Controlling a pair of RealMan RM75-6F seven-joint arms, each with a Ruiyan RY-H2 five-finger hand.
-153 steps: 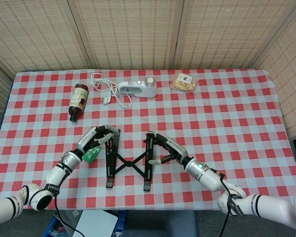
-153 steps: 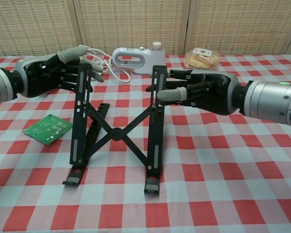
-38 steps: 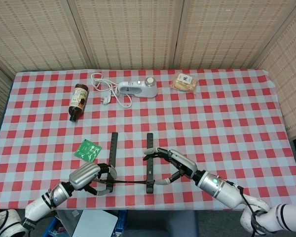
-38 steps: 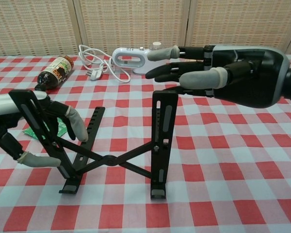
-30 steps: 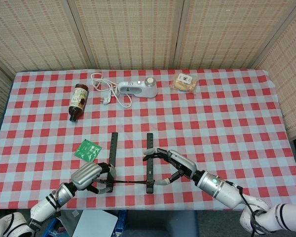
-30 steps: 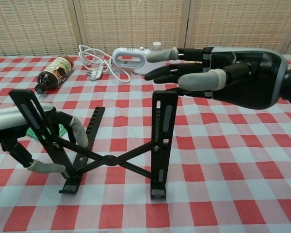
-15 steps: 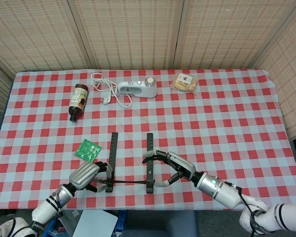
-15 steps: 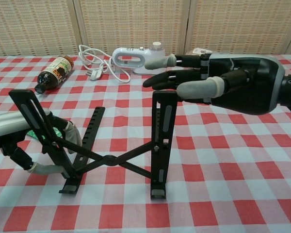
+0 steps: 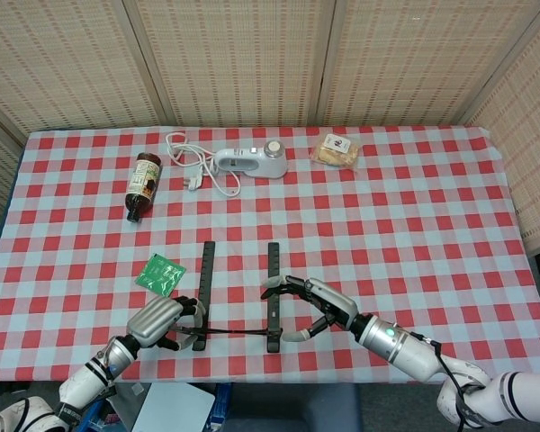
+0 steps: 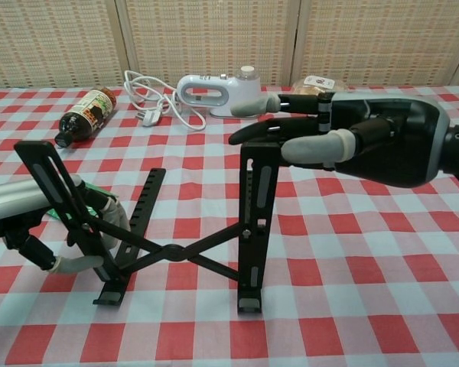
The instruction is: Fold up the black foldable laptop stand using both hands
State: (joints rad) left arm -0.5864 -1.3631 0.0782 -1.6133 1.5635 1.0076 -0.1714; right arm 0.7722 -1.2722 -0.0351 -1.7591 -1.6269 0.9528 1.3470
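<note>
The black laptop stand [image 9: 238, 331] stands near the table's front edge, its two rails [image 9: 273, 288] pointing away from me and its crossed struts [image 10: 168, 251] spread wide. My left hand [image 9: 157, 321] grips the stand's raised left bar [image 10: 53, 187] low down, with fingers [image 10: 113, 218] and thumb wrapped around it. My right hand [image 10: 352, 145] hovers at the top of the right upright [image 10: 258, 199]. Its fingers are spread and the fingertips [image 10: 249, 138] reach over the upright's top end. I cannot tell whether they touch it.
A brown bottle [image 9: 143, 184] lies at the back left. A white appliance [image 9: 250, 162] with its cord and a snack packet [image 9: 337, 149] lie at the back. A green circuit board [image 9: 160, 273] lies left of the stand, close to my left hand.
My right hand has risen and hovers at the top of the right upright. The left hand has moved well down the left bar. The stand's spread has changed.
</note>
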